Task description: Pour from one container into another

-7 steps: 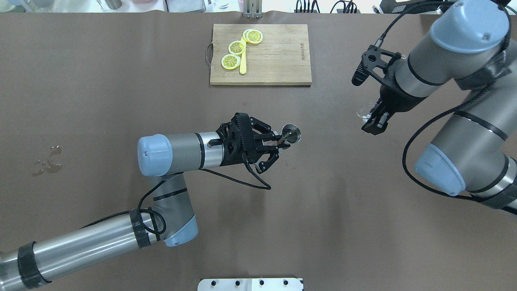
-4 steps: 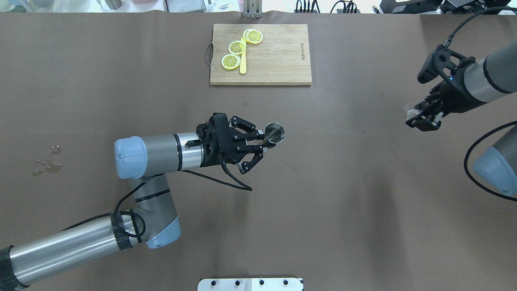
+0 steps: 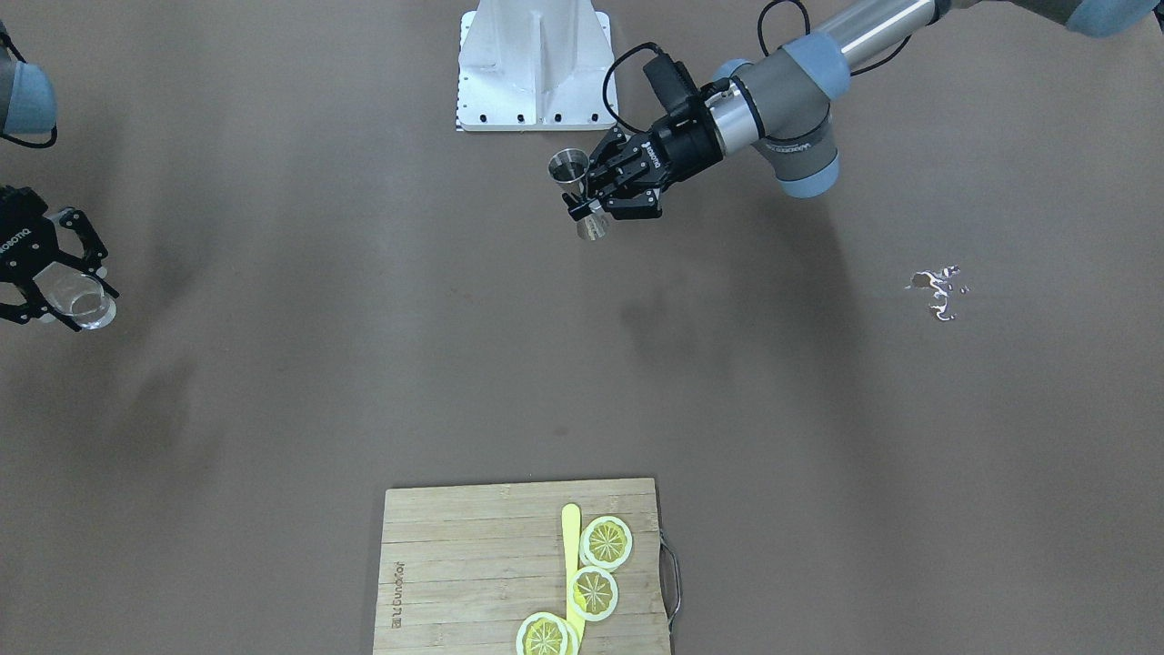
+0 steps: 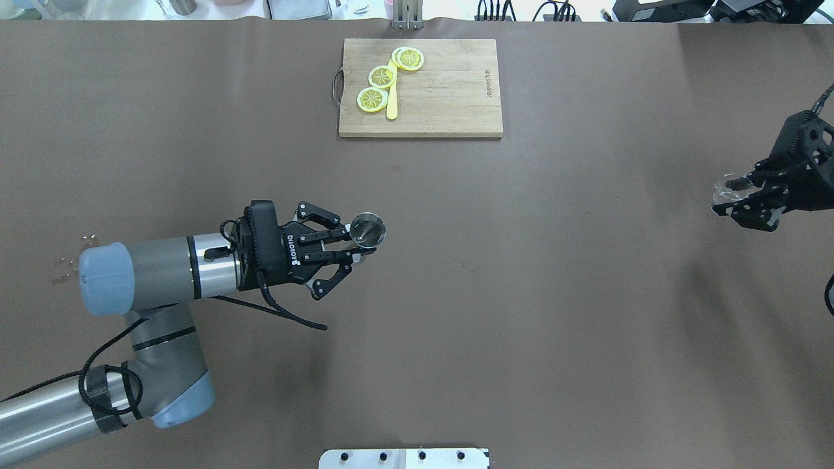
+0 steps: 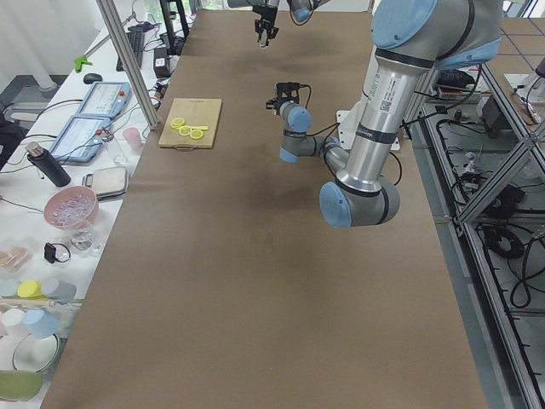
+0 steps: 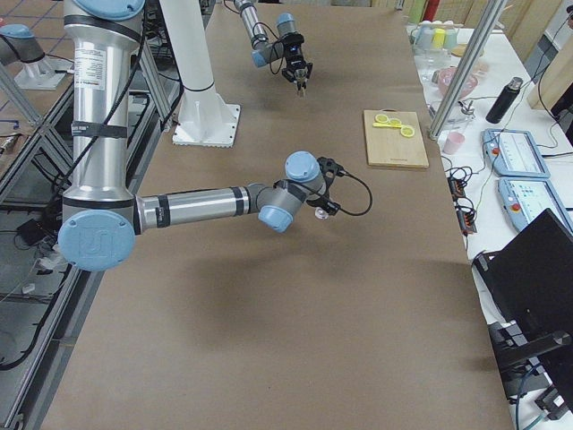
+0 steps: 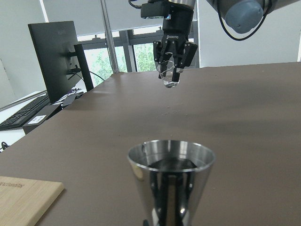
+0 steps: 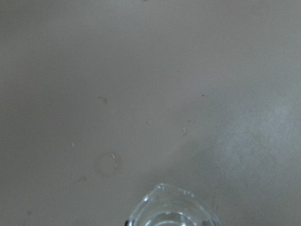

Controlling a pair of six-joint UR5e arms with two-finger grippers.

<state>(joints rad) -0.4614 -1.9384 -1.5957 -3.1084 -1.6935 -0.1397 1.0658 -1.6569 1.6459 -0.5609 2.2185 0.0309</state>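
The steel jigger [image 4: 368, 230] stands upright above the table, left of centre, with my left gripper [image 4: 357, 245] shut on its waist. It also shows in the front view as the jigger [image 3: 576, 191] in the left gripper [image 3: 587, 198], and fills the bottom of the left wrist view as the jigger [image 7: 171, 176]. The clear glass [image 4: 726, 185] hangs at the far right in my right gripper [image 4: 735, 197], which is shut on it. From the front it is the glass [image 3: 80, 305] at the left edge, and the right wrist view shows the glass rim [image 8: 171, 207]. The two containers are far apart.
A wooden cutting board [image 4: 449, 98] with lemon slices [image 4: 382, 77] and a yellow knife lies at the far middle. A small water spill [image 4: 75, 260] marks the table at the left. The robot's base plate [image 4: 404, 458] sits at the near edge.
My left arm has drawn back to the left with the jigger. My right arm has swung far right with the glass, so the two containers have moved apart.
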